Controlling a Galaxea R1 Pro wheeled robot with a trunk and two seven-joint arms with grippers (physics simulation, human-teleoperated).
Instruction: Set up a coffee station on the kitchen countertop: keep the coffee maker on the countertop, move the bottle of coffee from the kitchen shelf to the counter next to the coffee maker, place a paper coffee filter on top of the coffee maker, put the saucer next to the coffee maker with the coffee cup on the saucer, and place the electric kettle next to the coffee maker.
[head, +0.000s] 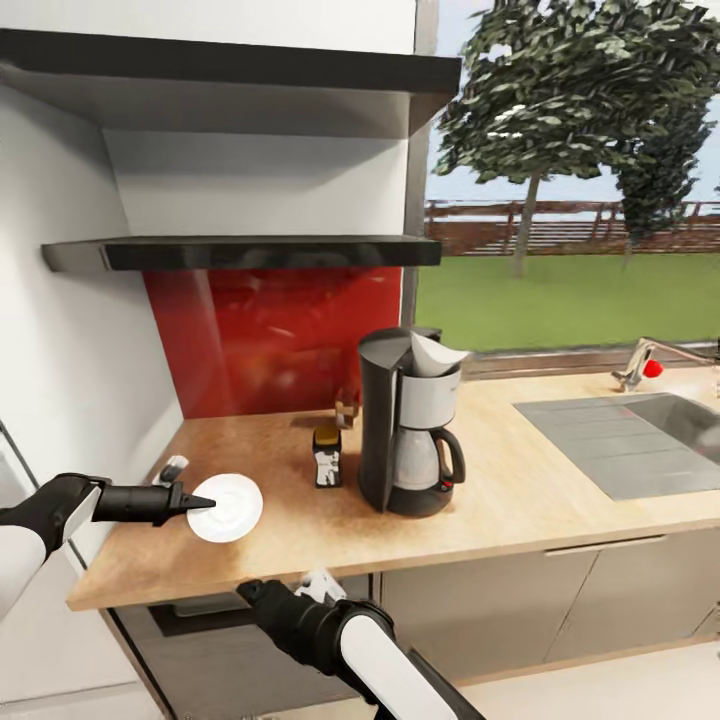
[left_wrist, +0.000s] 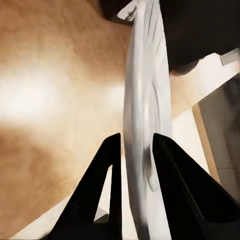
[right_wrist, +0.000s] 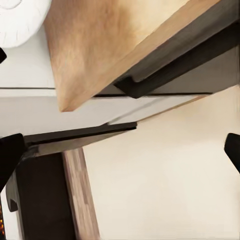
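Observation:
My left gripper (head: 203, 502) is shut on the rim of the white saucer (head: 230, 508), holding it tilted just over the left end of the kitchen countertop (head: 520, 500). In the left wrist view the saucer (left_wrist: 145, 95) stands edge-on between both black fingers (left_wrist: 107, 175). The coffee maker (head: 410, 430) stands mid-counter with the paper coffee filter (head: 436, 353) on top. The bottle of coffee (head: 327, 456) sits just to its left. My right gripper (head: 305, 588) hangs open below the counter's front edge, fingers (right_wrist: 10, 155) wide apart. The coffee cup and the electric kettle are out of view.
A steel sink (head: 630, 440) with a faucet (head: 640, 365) lies at the right. The black kitchen shelf (head: 250, 252) and a thicker grey shelf (head: 230, 70) hang above the red backsplash. A white wall bounds the counter's left end. Grey-beige cabinets (head: 480, 600) run under the counter.

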